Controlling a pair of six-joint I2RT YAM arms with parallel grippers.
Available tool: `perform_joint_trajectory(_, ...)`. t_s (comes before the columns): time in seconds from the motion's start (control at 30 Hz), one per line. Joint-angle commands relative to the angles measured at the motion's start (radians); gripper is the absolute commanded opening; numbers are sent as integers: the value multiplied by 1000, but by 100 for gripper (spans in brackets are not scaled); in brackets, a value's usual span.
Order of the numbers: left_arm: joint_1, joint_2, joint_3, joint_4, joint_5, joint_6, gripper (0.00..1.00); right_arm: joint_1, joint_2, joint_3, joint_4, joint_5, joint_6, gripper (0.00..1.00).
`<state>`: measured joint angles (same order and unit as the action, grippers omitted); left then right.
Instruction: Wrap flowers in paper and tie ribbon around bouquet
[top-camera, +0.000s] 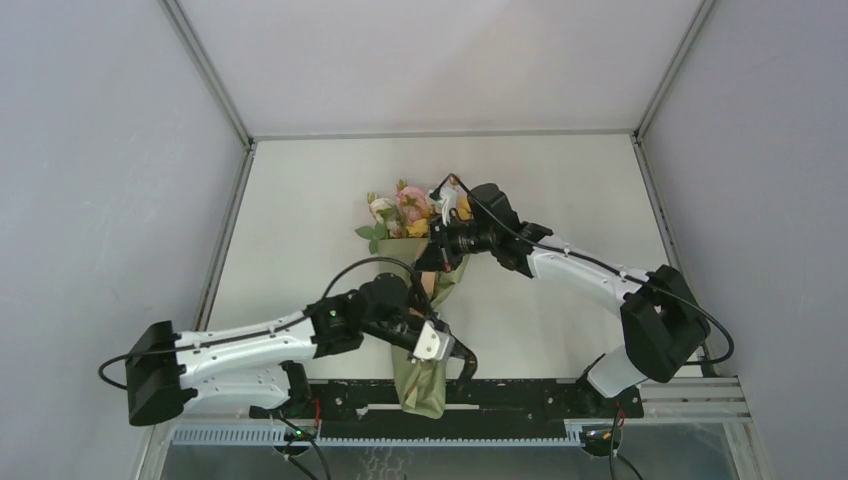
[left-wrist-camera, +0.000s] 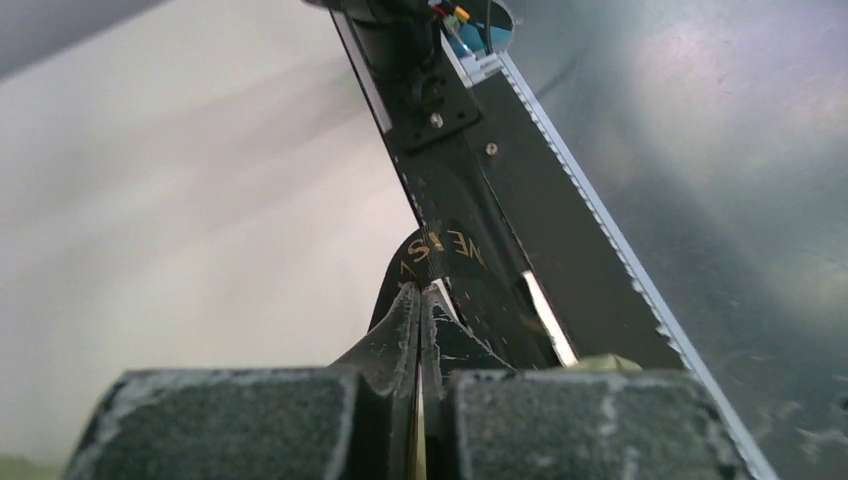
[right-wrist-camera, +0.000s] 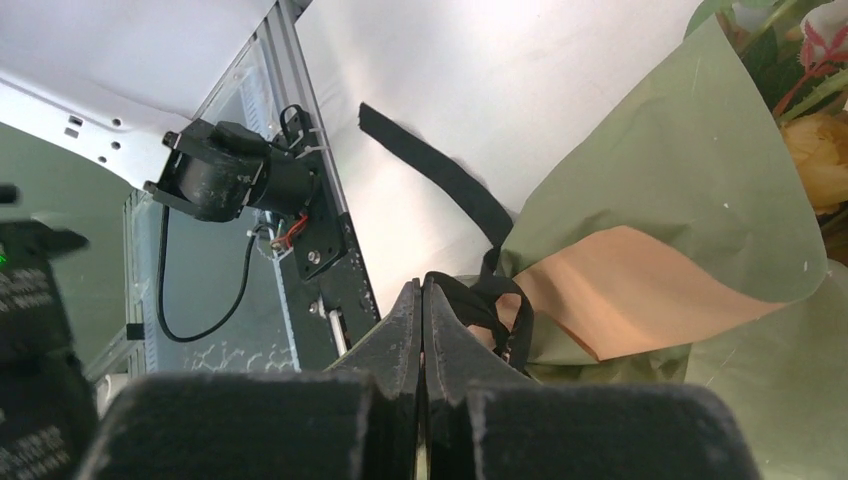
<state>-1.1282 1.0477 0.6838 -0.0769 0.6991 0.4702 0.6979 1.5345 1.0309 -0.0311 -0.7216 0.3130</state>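
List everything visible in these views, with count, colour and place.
table: one, off-white; under everything.
rail: one, black; along the table's near edge.
flowers: one bunch, pink, yellow and whitish with green leaves; far end of the cone, mid-table.
paper: one sheet, olive green outside, tan-orange inside; wrapped round the stems as a cone, narrow end over the rail.
ribbon: one, black; round the cone's middle, one end stretched out over the table.
left arm: one, white and black; reaching the cone's lower part.
right arm: one, white and black; reaching beside the blooms.
left tool: one, black; shut on the ribbon.
right tool: one, black; shut on the ribbon.
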Motion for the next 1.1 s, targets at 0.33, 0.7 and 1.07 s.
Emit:
perform_joint_trajectory(0.33,-60,-77,-12,-24,-255,228,97,50,-107,14,-81,97,22,0)
perform_joint_trajectory(0.7,343,-420,-172,30,-402,-454,45,129,-161,13,-94,266,143,0)
perform_joint_trajectory(1.07,473,-274,-362,380,-362,-601,68,190,-174,-11,-88,395,241,0)
